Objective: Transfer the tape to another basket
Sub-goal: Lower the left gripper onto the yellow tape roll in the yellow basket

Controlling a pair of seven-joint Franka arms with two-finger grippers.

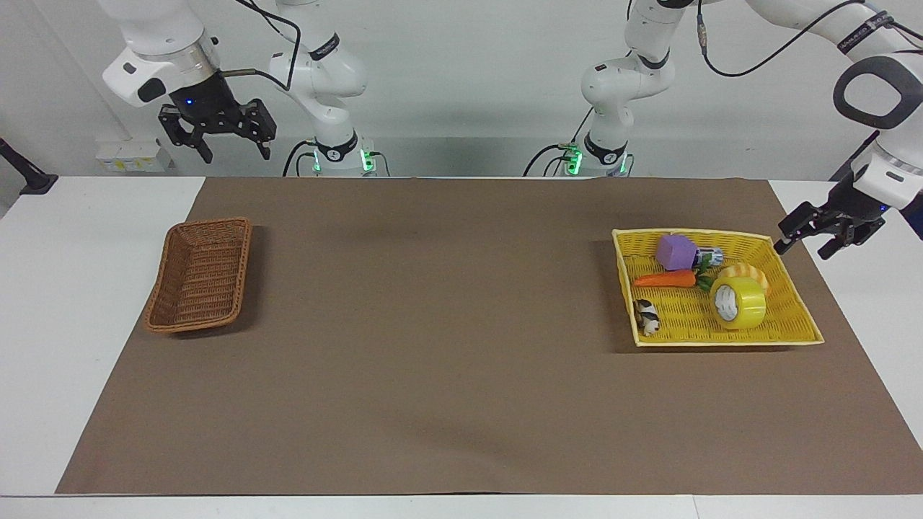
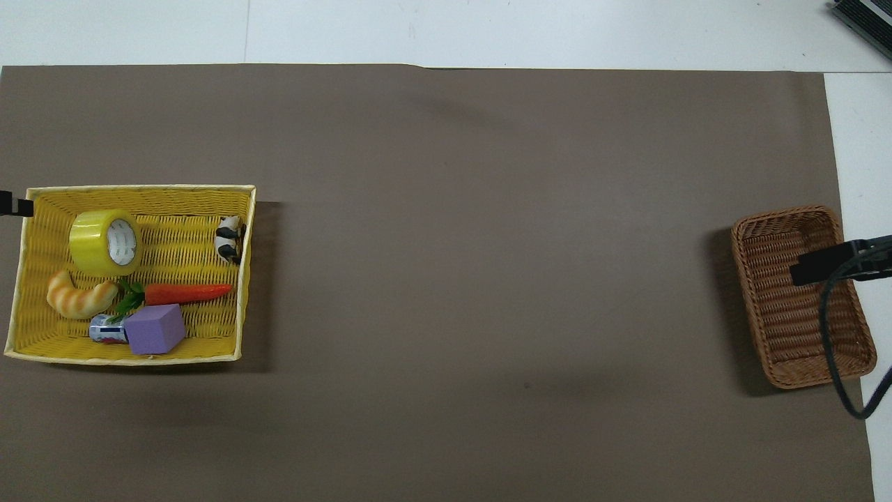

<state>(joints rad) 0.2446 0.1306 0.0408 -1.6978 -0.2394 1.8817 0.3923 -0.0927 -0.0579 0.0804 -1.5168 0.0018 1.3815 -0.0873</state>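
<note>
The tape [image 1: 738, 303] is a yellow roll with a white core, on its side in the yellow basket [image 1: 728, 343], against the croissant toy. It also shows in the overhead view [image 2: 104, 242]. The brown wicker basket [image 1: 160, 277] stands empty at the right arm's end of the table; its rim shows in the overhead view [image 2: 780, 213]. My left gripper [image 1: 804, 251] is open and empty, well above the yellow basket's corner, apart from the tape. Only its tip [image 2: 14, 206] shows from overhead. My right gripper [image 1: 232, 153] is open and waits high over the table's edge by the brown basket.
The yellow basket [image 2: 139, 187] also holds a croissant toy [image 1: 746, 273], an orange carrot [image 1: 663, 280], a purple block [image 1: 676, 251], a small can [image 1: 710, 254] and a black-and-white figure [image 1: 647, 315]. A brown mat [image 1: 447, 324] covers the table.
</note>
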